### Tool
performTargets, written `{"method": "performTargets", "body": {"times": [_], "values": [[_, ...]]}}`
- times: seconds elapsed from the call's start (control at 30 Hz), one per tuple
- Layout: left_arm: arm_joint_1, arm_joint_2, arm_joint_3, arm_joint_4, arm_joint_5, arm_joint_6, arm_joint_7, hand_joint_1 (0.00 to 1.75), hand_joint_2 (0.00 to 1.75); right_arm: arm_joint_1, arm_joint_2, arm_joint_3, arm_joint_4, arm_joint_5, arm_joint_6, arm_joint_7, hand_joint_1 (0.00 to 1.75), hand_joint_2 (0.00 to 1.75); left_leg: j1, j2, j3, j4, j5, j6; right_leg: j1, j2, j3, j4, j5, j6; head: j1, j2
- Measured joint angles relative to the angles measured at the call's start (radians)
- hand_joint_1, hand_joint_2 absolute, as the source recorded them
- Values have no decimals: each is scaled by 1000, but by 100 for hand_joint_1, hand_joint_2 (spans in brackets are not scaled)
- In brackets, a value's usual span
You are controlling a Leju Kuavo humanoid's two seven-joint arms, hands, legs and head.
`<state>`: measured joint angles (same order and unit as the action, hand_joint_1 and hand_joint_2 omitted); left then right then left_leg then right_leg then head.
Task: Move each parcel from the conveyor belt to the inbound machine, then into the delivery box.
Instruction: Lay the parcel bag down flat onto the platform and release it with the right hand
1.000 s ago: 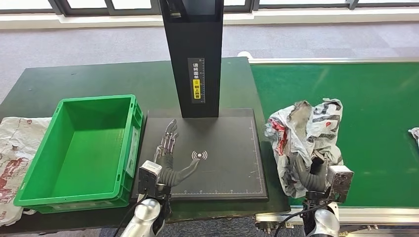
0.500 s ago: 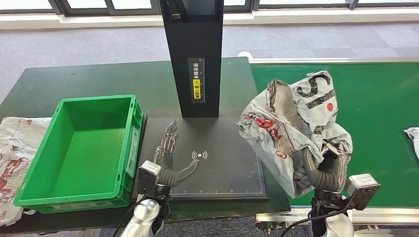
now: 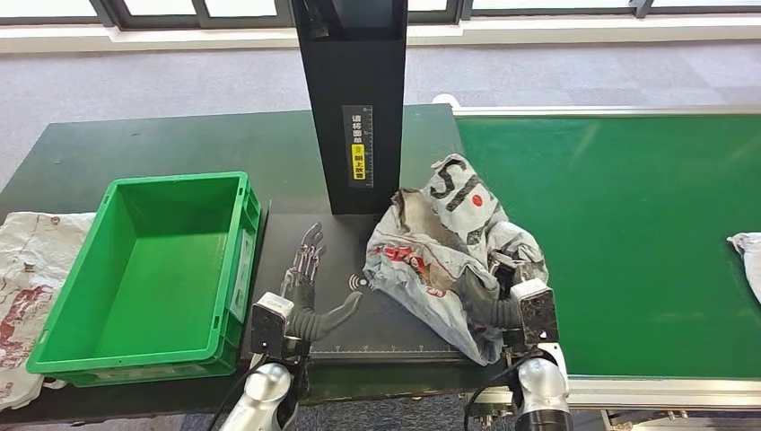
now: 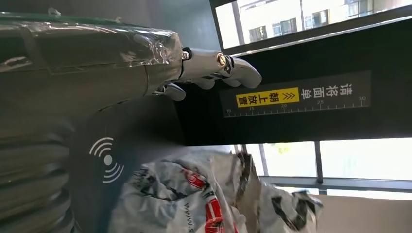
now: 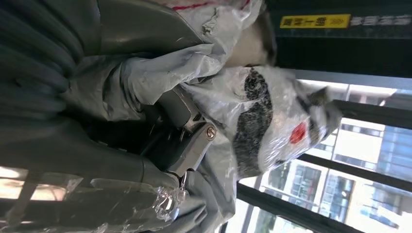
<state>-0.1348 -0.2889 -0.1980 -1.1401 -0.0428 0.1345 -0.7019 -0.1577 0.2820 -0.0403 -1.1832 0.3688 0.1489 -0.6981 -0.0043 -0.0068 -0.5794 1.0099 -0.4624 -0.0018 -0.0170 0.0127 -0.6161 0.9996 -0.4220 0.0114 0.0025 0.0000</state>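
Observation:
A crumpled grey plastic parcel [image 3: 431, 247] with red and black print is held by my right hand [image 3: 489, 301] over the right half of the black inbound machine plate [image 3: 359, 323]. In the right wrist view the fingers [image 5: 187, 141] are wrapped into the parcel [image 5: 262, 111]. My left hand [image 3: 305, 269] is open above the plate beside the scan symbol [image 3: 361, 283], holding nothing. The left wrist view shows the same hand's fingertips [image 4: 228, 70] and the parcel [image 4: 194, 194] close by. The green delivery box [image 3: 148, 269] stands empty to the left.
The machine's black post [image 3: 354, 99] rises behind the plate. The green conveyor belt [image 3: 646, 224] lies to the right, with another parcel [image 3: 749, 260] at its far right edge. A flat printed bag [image 3: 31, 269] lies left of the box.
My right hand has carried the parcel left, off the conveyor belt and over the machine plate. My left hand has stayed still above the plate.

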Motion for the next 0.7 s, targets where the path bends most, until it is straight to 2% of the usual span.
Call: {"method": "performTargets", "body": {"times": [0.07,0.1,0.2,0.23,0.3,0.43,0.7], "values": [[-1,0,-1,5,7,3,0,0,175,-39,7,10,99,24,-44,0,175,175,0,1,1,0,0,0,0,2,0,0,0,0,0,0],[-2,0,-2,8,10,5,0,0,175,-56,10,16,144,30,-60,0,154,175,0,2,1,0,0,0,0,2,0,0,0,-1,0,0],[-3,0,-6,16,14,11,0,0,175,-93,18,34,247,30,-97,-1,25,175,0,1,1,0,0,0,0,2,0,0,0,-1,0,0],[-4,0,-7,18,15,13,0,0,175,-104,20,41,277,28,-111,-1,2,175,0,1,1,0,0,0,0,2,0,0,0,-1,0,0],[-4,0,-8,21,17,17,0,0,175,-125,25,53,331,26,-137,-2,0,175,0,1,1,0,0,0,0,2,-1,0,0,-1,0,0],[-5,0,-10,23,17,26,0,0,175,-156,33,68,421,36,-183,-2,0,0,0,1,1,0,0,0,0,2,-1,0,0,-1,0,0],[-5,-1,-14,24,17,36,0,0,175,-182,39,72,497,66,-249,-5,0,0,0,1,1,0,0,0,0,2,-1,0,0,-1,0,0]]}}
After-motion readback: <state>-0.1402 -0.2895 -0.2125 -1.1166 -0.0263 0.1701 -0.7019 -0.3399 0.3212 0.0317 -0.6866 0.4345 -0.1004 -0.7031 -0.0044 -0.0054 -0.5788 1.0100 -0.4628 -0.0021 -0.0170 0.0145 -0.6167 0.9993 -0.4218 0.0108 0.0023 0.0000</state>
